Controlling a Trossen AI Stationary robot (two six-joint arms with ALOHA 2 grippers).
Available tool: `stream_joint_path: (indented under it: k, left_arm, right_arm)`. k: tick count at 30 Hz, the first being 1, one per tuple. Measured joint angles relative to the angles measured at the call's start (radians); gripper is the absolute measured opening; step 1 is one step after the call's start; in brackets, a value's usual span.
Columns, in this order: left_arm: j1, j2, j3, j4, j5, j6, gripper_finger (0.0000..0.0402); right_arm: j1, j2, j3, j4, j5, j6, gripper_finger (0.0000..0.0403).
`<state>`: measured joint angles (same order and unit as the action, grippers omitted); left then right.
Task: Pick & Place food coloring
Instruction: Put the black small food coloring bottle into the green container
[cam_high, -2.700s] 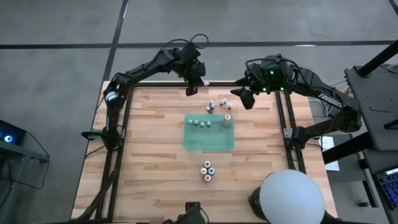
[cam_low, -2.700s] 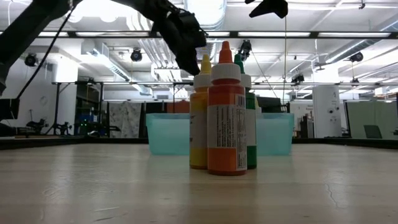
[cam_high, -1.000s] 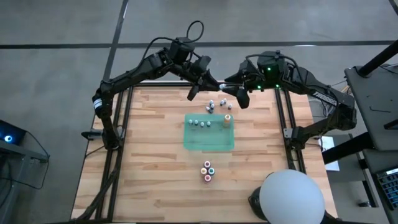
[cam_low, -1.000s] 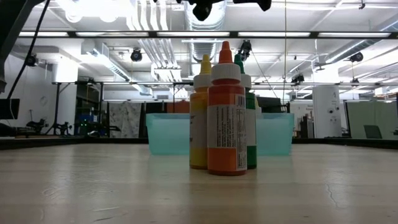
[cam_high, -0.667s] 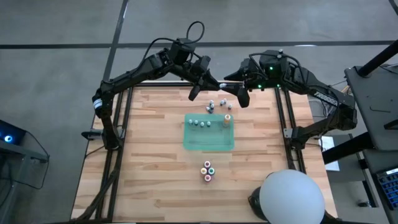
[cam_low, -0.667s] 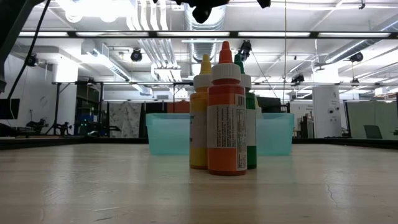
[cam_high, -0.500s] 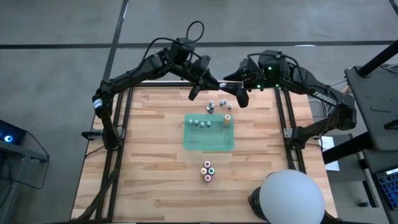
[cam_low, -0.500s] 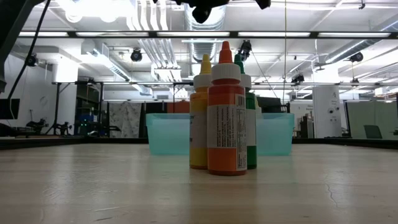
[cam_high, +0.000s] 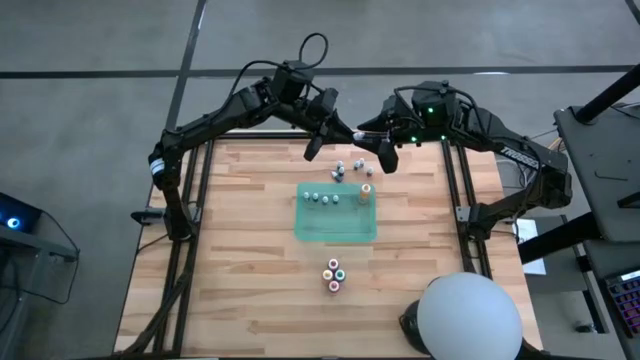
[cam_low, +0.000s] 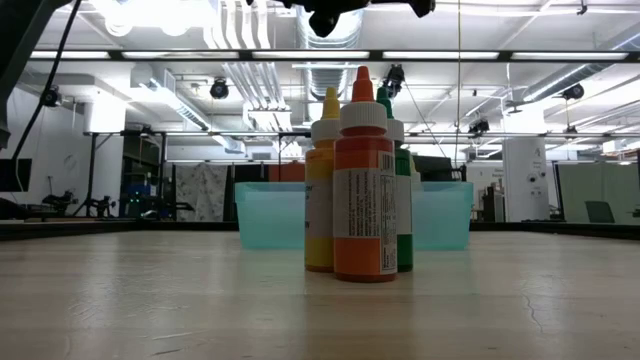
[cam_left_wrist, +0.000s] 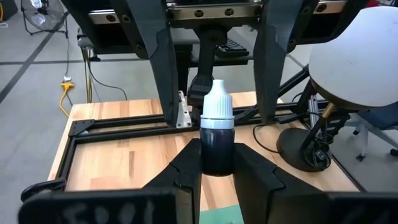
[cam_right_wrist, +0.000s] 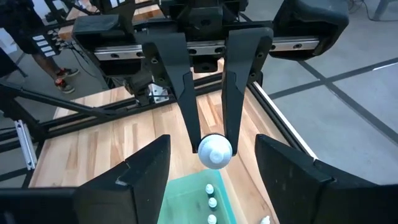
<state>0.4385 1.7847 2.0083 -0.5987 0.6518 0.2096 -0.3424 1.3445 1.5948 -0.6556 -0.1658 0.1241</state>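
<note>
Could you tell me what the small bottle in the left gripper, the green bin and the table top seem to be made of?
The small bottle, held in the left gripper, looks like plastic: a dark body under a smooth, matte white dropper cap. The green bin looks like thin translucent plastic, pale and with raised sides. The table top appears to be wood, shown by butcher-block strips with visible grain.

Grey concrete floor (cam_high: 90, 60), ceiling strip lights (cam_low: 520, 55), possibly exposed ducts (cam_low: 245, 85).

Dark little bottle (cam_left_wrist: 216, 144) with a white cap there, black fingers (cam_left_wrist: 188, 167) either side. Translucent green bin (cam_high: 336, 221) on pale striped wood table (cam_high: 240, 250); orange bottle (cam_low: 364, 190) fronting yellow and green.
</note>
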Motion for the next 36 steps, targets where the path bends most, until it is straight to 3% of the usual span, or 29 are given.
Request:
stream_joint_path:
  k: [8,21,26,36]
  left_arm:
    - [0.0,0.0,0.0,0.001,0.0,0.0,0.0051]
    - [0.0,0.0,0.0,-0.002,0.0,-0.001,0.0051]
    - [0.0,0.0,-0.001,-0.003,0.0,0.006,0.0055]
    - [0.0,0.0,-0.001,0.002,0.001,-0.002,0.0159]
  right_arm:
    - [0.0,0.0,0.0,-0.001,0.0,-0.002,0.0178]
    - [0.0,0.0,0.0,-0.013,0.0,-0.001,0.0062]
    - [0.0,0.0,0.0,-0.018,0.001,-0.003,0.0048]
    - [0.0,0.001,0.0,-0.033,-0.003,-0.001,0.0053]
